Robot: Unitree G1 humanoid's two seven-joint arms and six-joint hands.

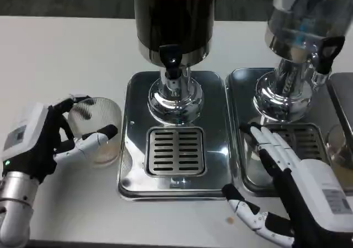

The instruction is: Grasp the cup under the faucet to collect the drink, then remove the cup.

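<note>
A clear ribbed plastic cup (100, 128) stands on the white table to the left of the drip tray (175, 132). My left hand (41, 140) grips it, thumb across its front and fingers behind it. The dark drink dispenser (174, 16) rises over the tray, its black faucet (171, 60) above the slotted grate (175, 150). Nothing sits on the grate. My right hand (295, 193) lies open at the lower right, fingers stretched over the edge of the second tray (242, 121).
A second, clear dispenser (300, 33) stands on the right tray with its own black tap (326, 52). Another clear cup (341, 146) shows at the far right edge. White table surface stretches to the left and along the front.
</note>
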